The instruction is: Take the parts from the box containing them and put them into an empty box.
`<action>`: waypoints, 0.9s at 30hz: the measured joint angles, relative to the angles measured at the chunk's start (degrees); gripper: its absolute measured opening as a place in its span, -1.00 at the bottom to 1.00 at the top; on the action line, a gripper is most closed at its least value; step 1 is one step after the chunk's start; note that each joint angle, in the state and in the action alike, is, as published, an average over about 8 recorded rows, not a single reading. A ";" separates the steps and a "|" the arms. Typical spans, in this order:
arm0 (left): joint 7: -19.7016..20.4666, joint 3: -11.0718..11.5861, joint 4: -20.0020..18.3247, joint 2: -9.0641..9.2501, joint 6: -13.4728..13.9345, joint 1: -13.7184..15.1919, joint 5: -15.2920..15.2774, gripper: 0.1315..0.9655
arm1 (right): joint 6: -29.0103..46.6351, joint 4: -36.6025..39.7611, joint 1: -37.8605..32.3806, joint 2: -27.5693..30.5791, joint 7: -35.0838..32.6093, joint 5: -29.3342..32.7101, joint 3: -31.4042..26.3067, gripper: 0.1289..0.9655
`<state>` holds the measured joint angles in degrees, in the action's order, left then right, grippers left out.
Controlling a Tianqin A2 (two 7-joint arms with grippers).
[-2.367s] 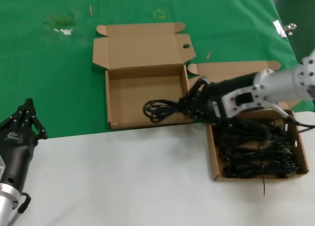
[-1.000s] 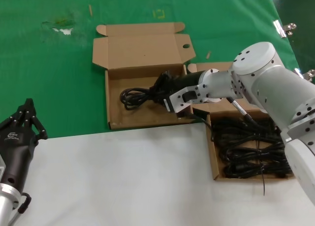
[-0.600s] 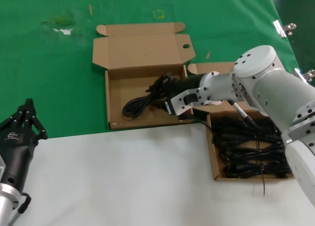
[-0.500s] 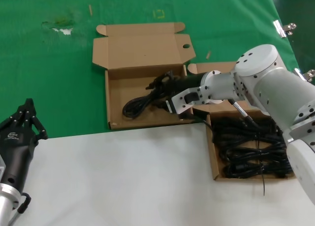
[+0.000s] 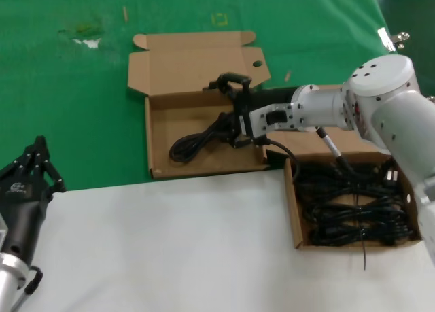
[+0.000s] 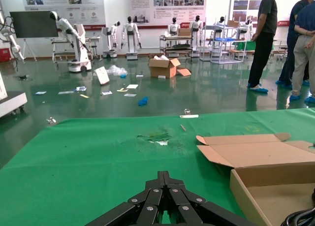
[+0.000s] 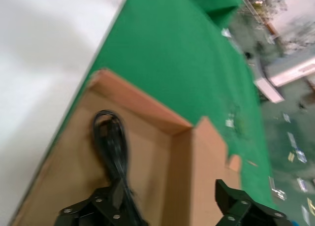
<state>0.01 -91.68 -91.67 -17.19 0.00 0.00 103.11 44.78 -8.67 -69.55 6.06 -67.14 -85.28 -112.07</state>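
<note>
One black bundled cord [image 5: 197, 141] lies on the floor of the open cardboard box [image 5: 163, 118] at the middle of the green cloth. My right gripper [image 5: 232, 108] hovers open just above that cord's near end, holding nothing. In the right wrist view the cord [image 7: 111, 137] runs away from between the spread fingers [image 7: 106, 204] toward the box's corner [image 7: 172, 137]. The remaining parts [image 5: 353, 203] fill the second box [image 5: 293, 220] at the right. My left gripper [image 5: 39, 143] is parked shut at the lower left.
The receiving box's lid [image 5: 197, 60] lies flat behind it. The white table surface [image 5: 170, 244] lies in front of the green cloth [image 5: 68, 94]. In the left wrist view the shut gripper [image 6: 165, 176] points over the cloth to the left of the box's flaps [image 6: 246, 152].
The right gripper carried a cord from the right box into the middle box, set it down and is opening. The left arm has not moved.
</note>
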 joint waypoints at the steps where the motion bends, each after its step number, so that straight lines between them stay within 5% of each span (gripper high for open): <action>1: 0.00 0.00 0.00 0.00 0.00 0.00 0.00 -0.98 | 0.15 -1.85 0.79 0.57 1.40 -0.21 0.17 0.05; 18: 0.00 0.00 0.00 0.00 0.00 0.00 0.00 -0.98 | -3.16 -39.77 18.04 15.41 32.96 0.73 1.31 0.68; 27: 0.00 0.00 0.00 0.00 0.00 0.00 0.00 -0.98 | -6.10 -54.50 28.05 23.22 43.13 -0.57 4.03 0.92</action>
<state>0.01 -91.68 -91.67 -17.19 0.00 0.00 103.12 38.68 -63.17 -41.50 29.28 -24.01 -85.85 -108.04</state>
